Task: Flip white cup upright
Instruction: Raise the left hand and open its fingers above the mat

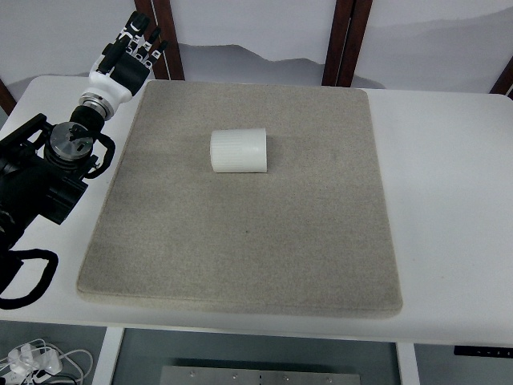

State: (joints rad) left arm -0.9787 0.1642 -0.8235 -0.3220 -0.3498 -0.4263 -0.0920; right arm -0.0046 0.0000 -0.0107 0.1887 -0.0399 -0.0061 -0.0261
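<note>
A white ribbed cup point(239, 150) lies on its side on the grey felt mat point(240, 241), in the mat's upper middle part. My left hand point(128, 50) reaches up along the table's far left, off the mat, well left of the cup and above it in the picture. Its fingers point(138, 34) are loosely extended and hold nothing. The left arm's black links run down the left edge. No right arm shows.
The mat covers most of the white table point(449, 200). Dark wooden posts point(345, 40) and a pale screen stand behind the table's far edge. White cables point(36, 359) lie on the floor at the lower left.
</note>
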